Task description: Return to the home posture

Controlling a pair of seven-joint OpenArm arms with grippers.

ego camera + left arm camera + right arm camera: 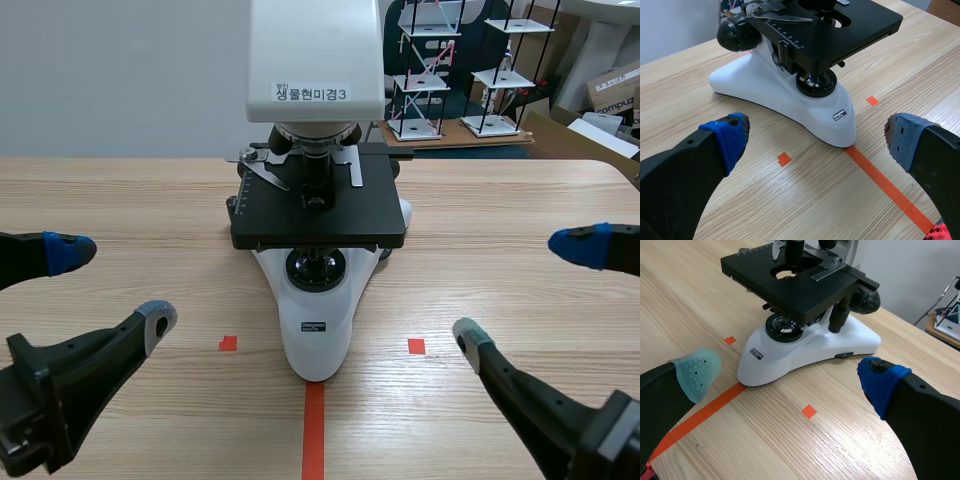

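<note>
The return looks close to finished, perhaps already done. Both arms sit low and drawn in toward the robot's side of the tabletop, one at each side, in a near mirror pose. The left hand is spread wide and holds nothing. The right hand is likewise spread wide and empty. Neither touches anything. At most a small settling of the arms may be left. Whether this is the exact home pose cannot be told from the pictures.

The task names no object of its own, only the arms. The one thing on the tabletop is the microscope, standing upright in the middle, its white base pointing toward the robot and ending at the tape line. It lies between the two hands and ahead of them, apart from both. In the left wrist view the base shows ahead of the open fingers, with a tape square in between. In the right wrist view the base likewise lies ahead of the fingers, without contact. Nothing is gripped, so nothing needs releasing first.
</note>
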